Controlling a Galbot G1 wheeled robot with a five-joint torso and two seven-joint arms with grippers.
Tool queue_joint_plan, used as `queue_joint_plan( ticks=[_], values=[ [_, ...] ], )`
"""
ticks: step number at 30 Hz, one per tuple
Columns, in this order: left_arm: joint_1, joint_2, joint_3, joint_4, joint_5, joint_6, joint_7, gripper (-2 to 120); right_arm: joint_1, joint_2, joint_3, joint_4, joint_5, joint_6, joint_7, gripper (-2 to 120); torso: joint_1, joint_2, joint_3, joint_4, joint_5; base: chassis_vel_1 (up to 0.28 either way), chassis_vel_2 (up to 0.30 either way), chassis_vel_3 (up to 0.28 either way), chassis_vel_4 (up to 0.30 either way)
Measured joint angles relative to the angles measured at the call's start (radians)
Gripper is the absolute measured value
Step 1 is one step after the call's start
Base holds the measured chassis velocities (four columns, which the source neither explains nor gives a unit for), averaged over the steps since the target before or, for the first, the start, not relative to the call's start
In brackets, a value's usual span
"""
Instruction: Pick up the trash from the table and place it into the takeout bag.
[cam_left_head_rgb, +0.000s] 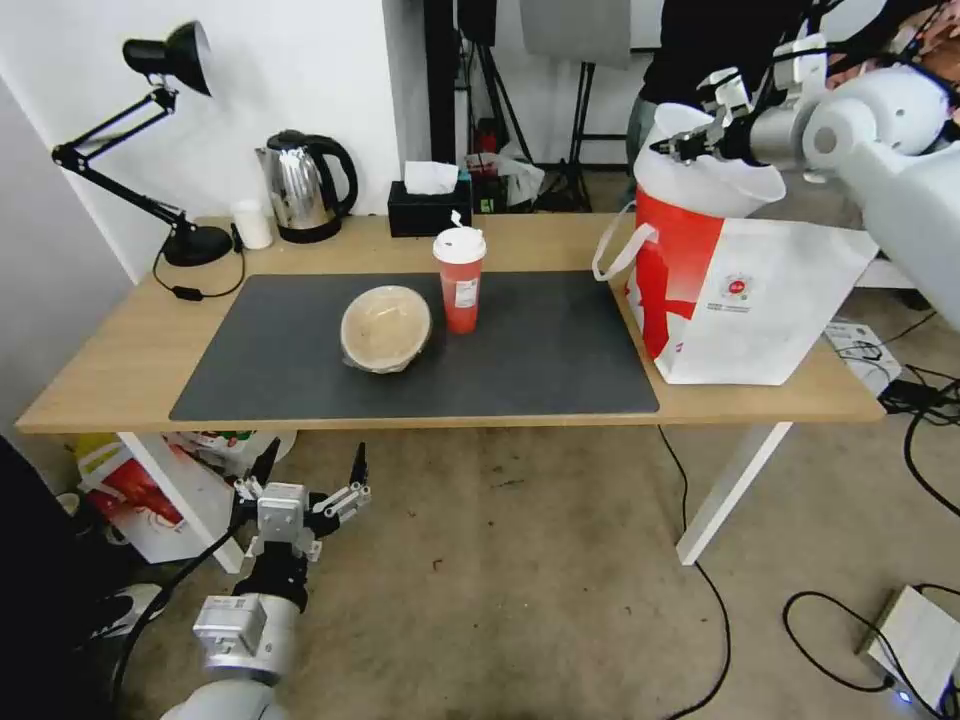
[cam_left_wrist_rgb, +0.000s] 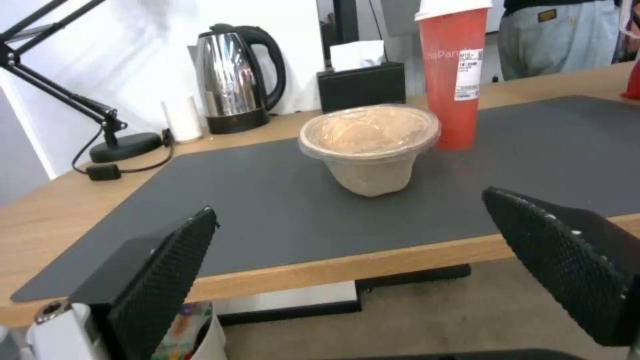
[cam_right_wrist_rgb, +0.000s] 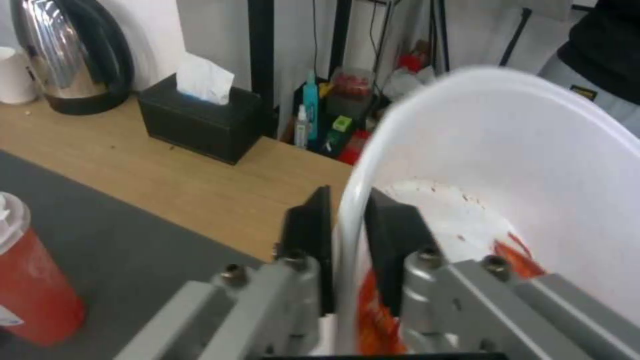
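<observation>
Head view: mat-covered table (cam_left_head_rgb: 120, 360), littered floor (cam_left_head_rgb: 520, 590).

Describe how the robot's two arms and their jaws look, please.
Both arms have rounded white and silver-grey shells. The left gripper sits on a grey metal block, with silver-white linkages and two black tapered jaws whose inner faces are cross-hatched. The right gripper has silver brackets with visible bolts and flat black jaws.

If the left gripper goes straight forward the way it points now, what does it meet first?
Probably the table front edge. The open left gripper hangs near edge height, so it may pass above; then the tan lidded bowl comes first.
</observation>
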Motion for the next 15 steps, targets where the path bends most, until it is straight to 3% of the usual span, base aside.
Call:
queue_joint_plan(
  ticks=[15],
  values=[
    [0.000,0.000,0.000,0.000,0.000,0.000,0.000,100,0.030,-0.018,-0.008,0.016,0.030,0.000,0.028,68,0.000,0.000,0.000,0.0000,0.0001,0.000,0.000,0.000,0.000]
  ],
)
